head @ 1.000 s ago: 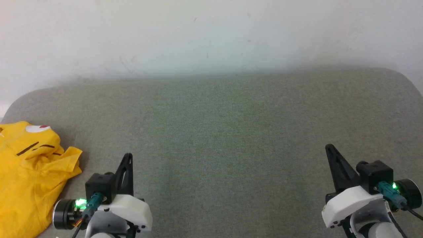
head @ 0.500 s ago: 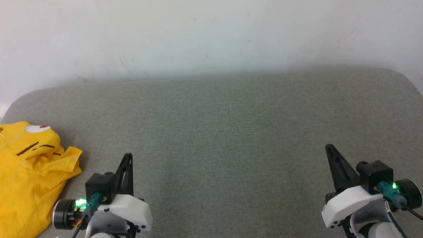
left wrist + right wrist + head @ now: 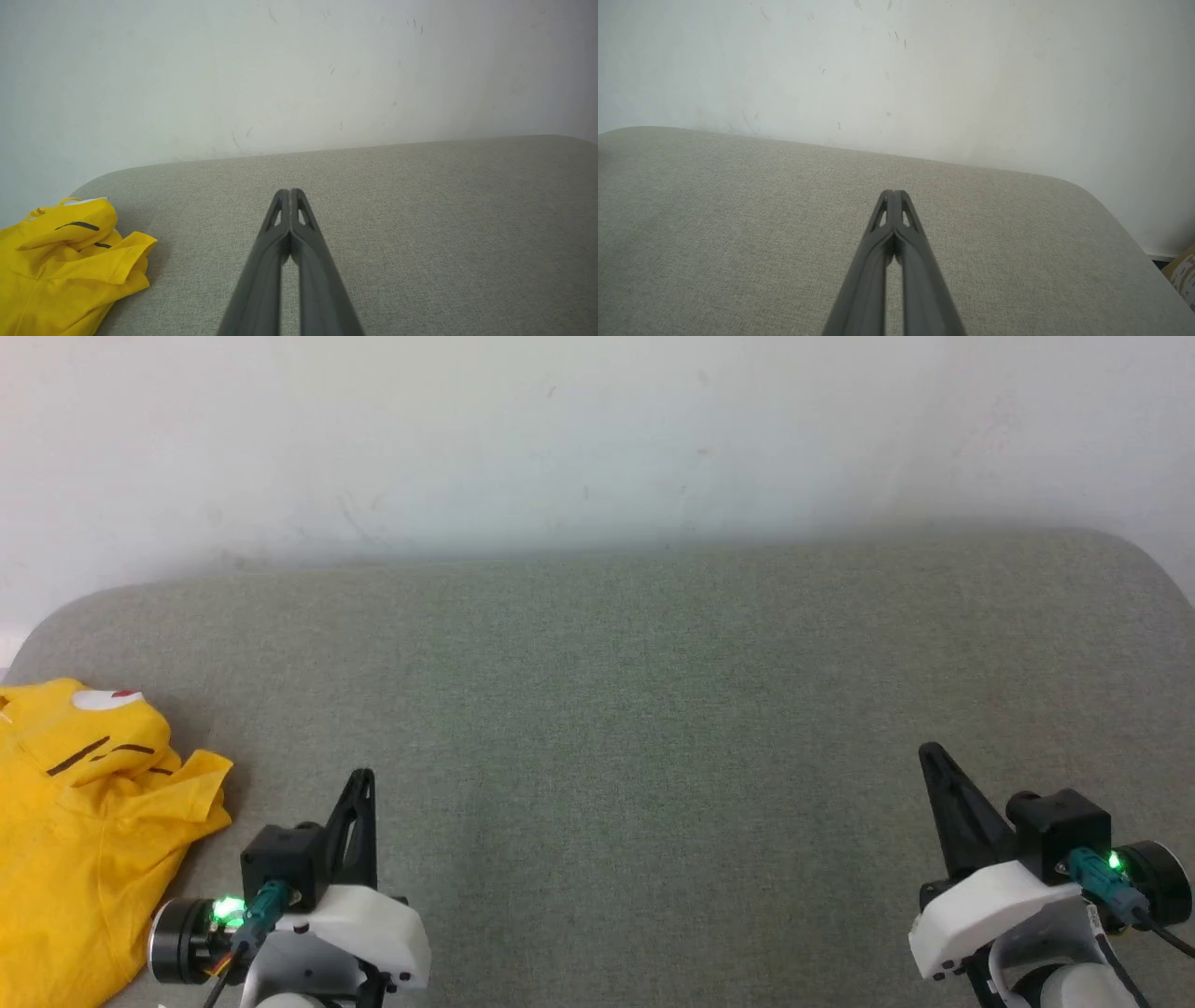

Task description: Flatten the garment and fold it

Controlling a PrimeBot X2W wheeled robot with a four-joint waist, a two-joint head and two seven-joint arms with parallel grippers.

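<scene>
The bright yellow garment (image 3: 79, 831) lies crumpled at the left edge of the grey padded surface (image 3: 616, 709), with a white and red patch and thin black lines on top; part of it runs out of view. In the left wrist view the garment (image 3: 60, 261) sits at the lower left. My left gripper (image 3: 364, 775) hovers just right of the garment, apart from it, shut and empty, its tips (image 3: 290, 191) pressed together. My right gripper (image 3: 926, 749) is at the lower right, far from the garment, shut with tips (image 3: 893, 192) together and empty.
A pale scuffed wall (image 3: 597, 439) rises behind the padded surface. The surface's rounded right corner (image 3: 1101, 200) drops off to the floor, where a small tan object (image 3: 1183, 273) shows at the edge.
</scene>
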